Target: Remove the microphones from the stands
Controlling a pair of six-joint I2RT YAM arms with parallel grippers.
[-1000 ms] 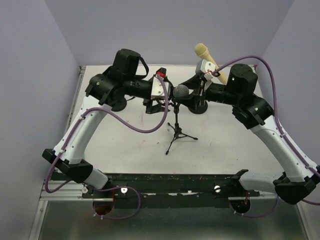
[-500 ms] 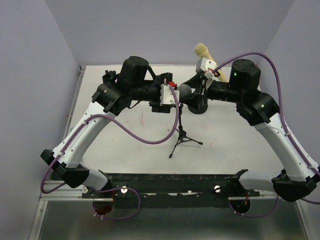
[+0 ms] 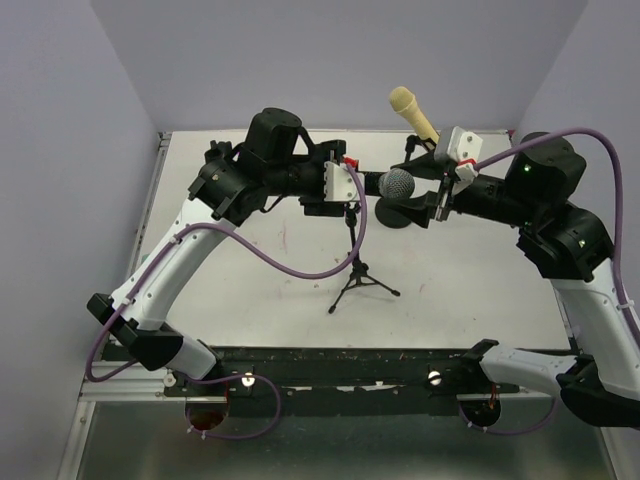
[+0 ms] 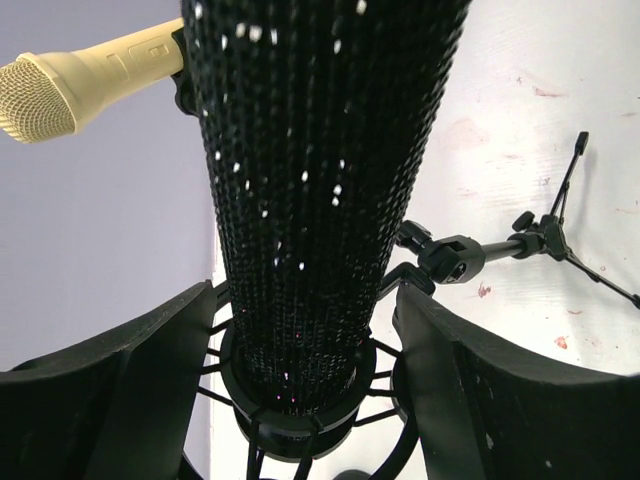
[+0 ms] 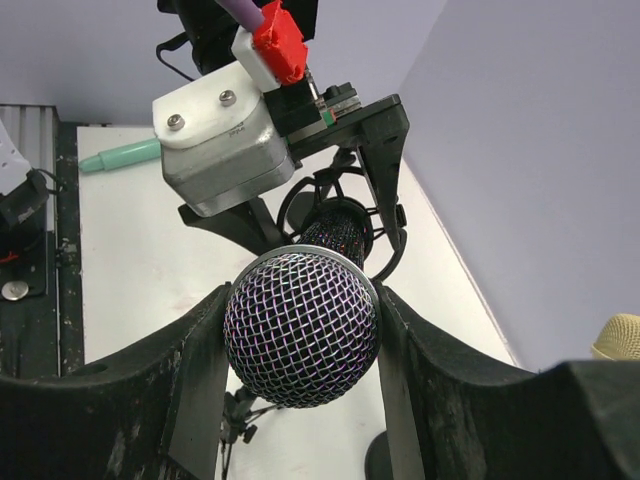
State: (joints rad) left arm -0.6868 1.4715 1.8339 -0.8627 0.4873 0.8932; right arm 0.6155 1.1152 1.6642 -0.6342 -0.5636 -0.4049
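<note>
Top external view: near, the stand (image 3: 355, 282) rests on the table (image 3: 240, 280). Above, the microphone (image 3: 397, 183) sits in its clip (image 4: 290, 418). The right gripper (image 5: 300, 300) pinches the mesh head, seemingly to pull. The left gripper (image 4: 305, 300) straddles the clip, likely bracing; I cannot tell whether it grips.

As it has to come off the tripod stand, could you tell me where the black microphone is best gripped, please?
Probably grip the black microphone at its round mesh head, coming from the right along its axis: the head sticks out free of the shock mount, while the left gripper flanks the body by the mount.
</note>
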